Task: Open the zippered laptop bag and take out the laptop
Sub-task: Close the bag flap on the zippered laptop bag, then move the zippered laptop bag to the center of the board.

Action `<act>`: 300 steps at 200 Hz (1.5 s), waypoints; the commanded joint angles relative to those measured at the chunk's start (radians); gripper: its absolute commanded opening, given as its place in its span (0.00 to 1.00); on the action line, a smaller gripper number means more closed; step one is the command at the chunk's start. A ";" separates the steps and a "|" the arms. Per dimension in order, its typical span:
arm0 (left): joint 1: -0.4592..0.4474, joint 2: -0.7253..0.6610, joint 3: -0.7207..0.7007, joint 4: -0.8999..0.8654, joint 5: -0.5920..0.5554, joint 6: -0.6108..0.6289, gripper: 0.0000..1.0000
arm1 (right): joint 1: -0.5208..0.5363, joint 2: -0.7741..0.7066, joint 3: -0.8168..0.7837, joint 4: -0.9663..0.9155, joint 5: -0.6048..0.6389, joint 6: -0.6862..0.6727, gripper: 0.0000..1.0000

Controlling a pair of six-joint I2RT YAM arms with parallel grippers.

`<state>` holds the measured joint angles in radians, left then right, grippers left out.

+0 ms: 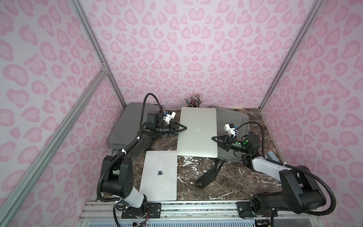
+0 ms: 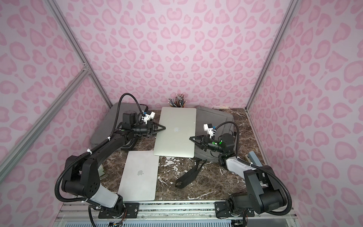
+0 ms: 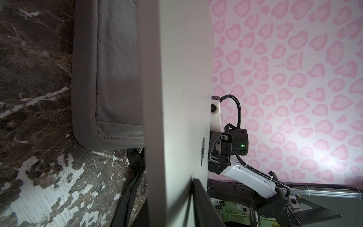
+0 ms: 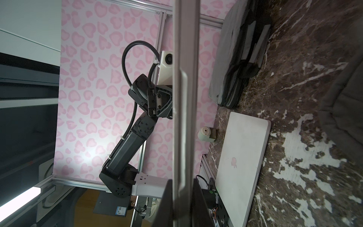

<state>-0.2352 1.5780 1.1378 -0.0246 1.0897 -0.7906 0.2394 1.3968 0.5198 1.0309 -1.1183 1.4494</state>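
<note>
The right claw (image 1: 213, 138) is pinching one side of the silver laptop (image 1: 197, 135). The left claw (image 1: 185, 128) is touching the other side; its squeeze cannot be told. The gray bag (image 1: 230, 118) is lying under the right claw.

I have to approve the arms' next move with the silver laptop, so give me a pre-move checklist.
1. Raised silver laptop out of the grey fabric bag: ok.
2. Right gripper shut on its edge: ok.
3. Left gripper clamped: cannot tell, only one finger shows in its wrist view.
4. Clear of the second flat silver laptop: not ok, a near corner overhangs it.
5. Black strap off the brown marble table's open area: not ok.
</note>
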 commanded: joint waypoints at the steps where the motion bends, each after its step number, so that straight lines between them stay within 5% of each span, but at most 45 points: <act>1: -0.010 -0.017 0.019 0.002 0.092 0.045 0.27 | 0.003 0.011 0.007 0.106 -0.004 0.004 0.00; 29: -0.017 -0.015 0.014 0.062 0.114 0.008 0.23 | 0.002 0.041 0.004 0.134 -0.006 0.019 0.00; 76: -0.017 -0.019 0.028 0.061 0.124 -0.014 0.02 | 0.001 0.058 0.008 0.053 0.017 -0.056 0.00; 131: 0.025 -0.038 0.017 0.035 0.107 -0.011 0.02 | -0.002 -0.009 0.092 -0.448 0.130 -0.443 0.34; 204: 0.115 -0.122 -0.051 -0.041 0.121 0.032 0.02 | -0.002 -0.036 0.256 -1.046 0.536 -0.897 0.55; 227: 0.135 -0.147 -0.082 -0.073 0.130 0.060 0.02 | -0.004 -0.075 0.246 -1.149 0.681 -0.901 0.65; 300: 0.141 -0.179 -0.157 -0.210 0.133 0.192 0.02 | -0.081 -0.281 0.115 -1.401 1.022 -0.932 0.74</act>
<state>-0.0963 1.4174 0.9874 -0.2295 1.1439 -0.6731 0.2005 1.1561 0.6624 -0.2638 -0.2459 0.5537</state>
